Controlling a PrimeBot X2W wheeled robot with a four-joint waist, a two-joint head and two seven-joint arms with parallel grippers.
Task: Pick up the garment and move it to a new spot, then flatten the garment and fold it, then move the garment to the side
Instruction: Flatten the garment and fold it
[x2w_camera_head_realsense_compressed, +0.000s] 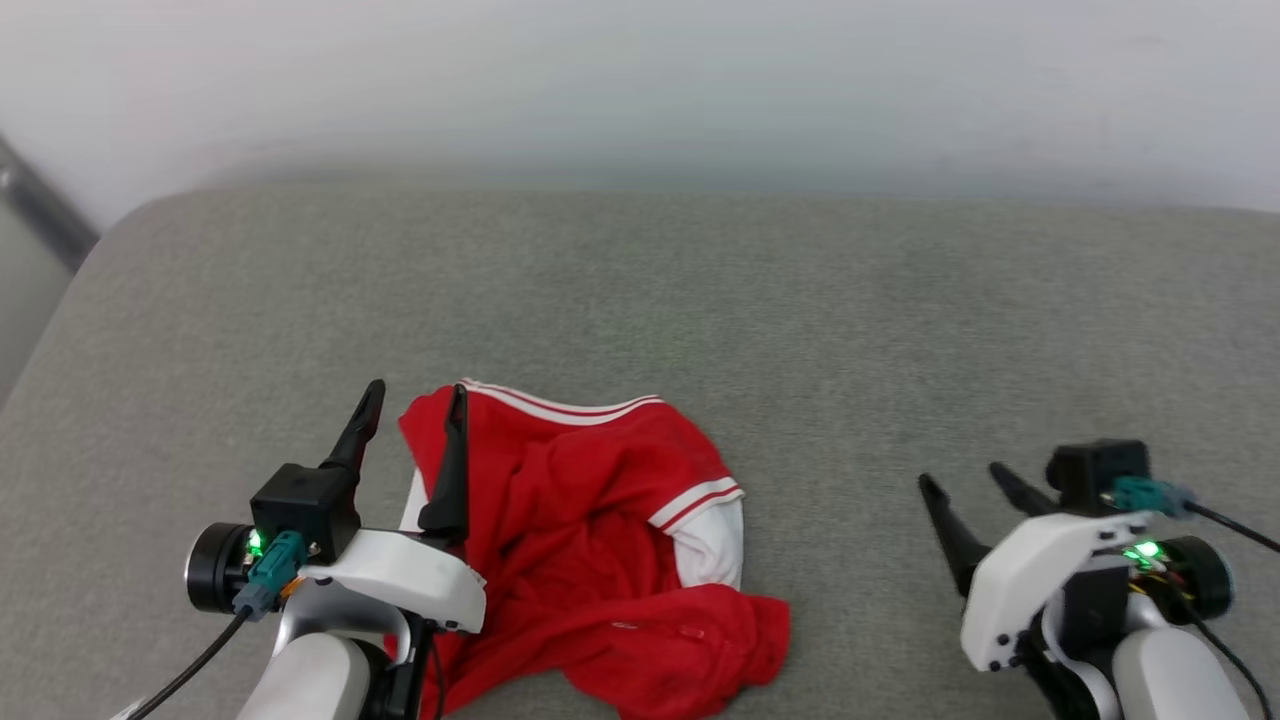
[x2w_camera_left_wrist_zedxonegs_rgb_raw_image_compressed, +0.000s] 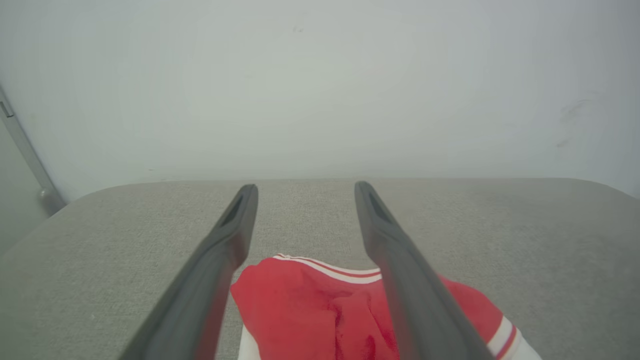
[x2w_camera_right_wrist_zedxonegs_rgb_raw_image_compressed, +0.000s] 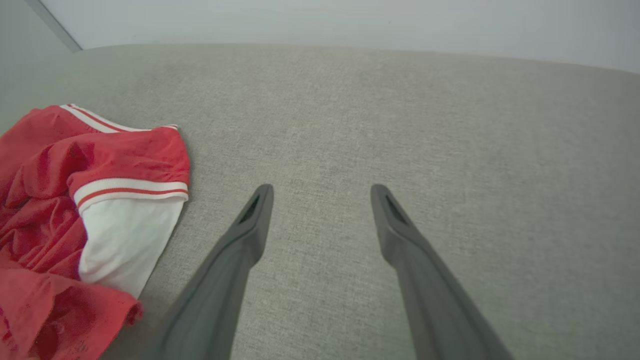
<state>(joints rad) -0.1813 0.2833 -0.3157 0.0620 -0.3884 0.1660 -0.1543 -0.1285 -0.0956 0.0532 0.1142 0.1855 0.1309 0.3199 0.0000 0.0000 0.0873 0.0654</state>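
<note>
The garment (x2w_camera_head_realsense_compressed: 590, 540) is a red jersey with a white sleeve and red-white striped trim, lying crumpled on the grey cushion near its front edge, left of centre. My left gripper (x2w_camera_head_realsense_compressed: 415, 392) hovers over the garment's left part, open, with nothing between its fingers; in the left wrist view the garment (x2w_camera_left_wrist_zedxonegs_rgb_raw_image_compressed: 310, 310) lies below the spread fingers (x2w_camera_left_wrist_zedxonegs_rgb_raw_image_compressed: 220, 255). My right gripper (x2w_camera_head_realsense_compressed: 965, 482) stands open over bare cushion to the right of the garment. In the right wrist view the garment (x2w_camera_right_wrist_zedxonegs_rgb_raw_image_compressed: 75, 210) lies at the left, apart from the fingers (x2w_camera_right_wrist_zedxonegs_rgb_raw_image_compressed: 240, 240).
The grey fabric cushion (x2w_camera_head_realsense_compressed: 760, 330) spreads wide behind and to the right of the garment. A pale wall (x2w_camera_head_realsense_compressed: 640, 90) rises at its far edge. A grey rail (x2w_camera_head_realsense_compressed: 40, 210) runs down past the cushion's rounded far-left corner.
</note>
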